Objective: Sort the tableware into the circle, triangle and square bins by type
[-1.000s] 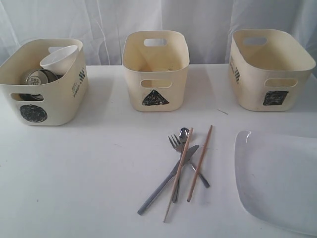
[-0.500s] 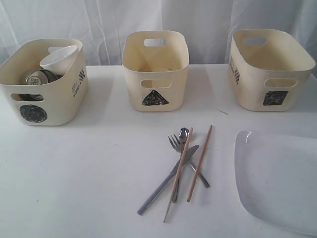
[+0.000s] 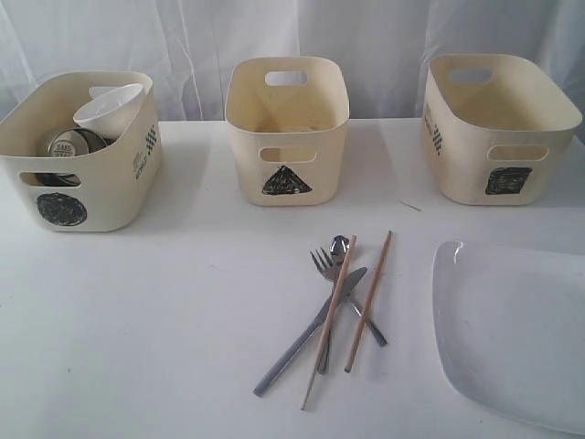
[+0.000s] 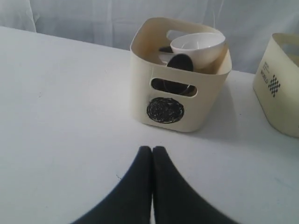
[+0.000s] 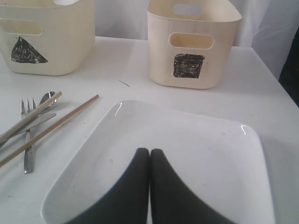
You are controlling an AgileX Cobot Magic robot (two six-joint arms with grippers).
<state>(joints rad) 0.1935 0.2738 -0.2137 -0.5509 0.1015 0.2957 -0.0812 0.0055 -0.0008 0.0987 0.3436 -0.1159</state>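
1. White table [image 3: 137,347] carries everything. The two grippers show only in the wrist views.
2. The left gripper [image 4: 152,151] has its jaws pressed together with nothing between them. It points toward the circle bin [image 3: 101,192] and is apart from it.
3. The right gripper [image 5: 149,153] also has its jaws pressed together and holds nothing. It is over the near part of the plate [image 3: 512,338]; it does not touch the plate.
4. The plate is white and square, and it lies flat at the near right of the table. The edge of the exterior view cuts part of it.
5. Just left of the plate, near the middle of the table, the cutlery lies in one crossed pile.
   - The knife [image 3: 285,361] lies slanted, with its handle nearest to the camera.
   - The fork [image 3: 320,263] and the spoon [image 3: 339,245] have their heads at the far side of the pile.
   - The chopsticks [image 3: 368,302] lie on top. One crosses the fork and the knife, the other crosses the fork handle.
6. Farther back, three cream bins stand in a row, well apart. The circle bin is on the left, the triangle bin [image 3: 288,137] in the middle and the square bin [image 3: 475,137] on the right.
7. Inside the circle bin a white bowl [image 3: 110,110] rests tilted on steel ware [image 3: 66,144]. I cannot count the steel pieces.
8. Behind the bins hangs a white curtain [image 3: 366,37].
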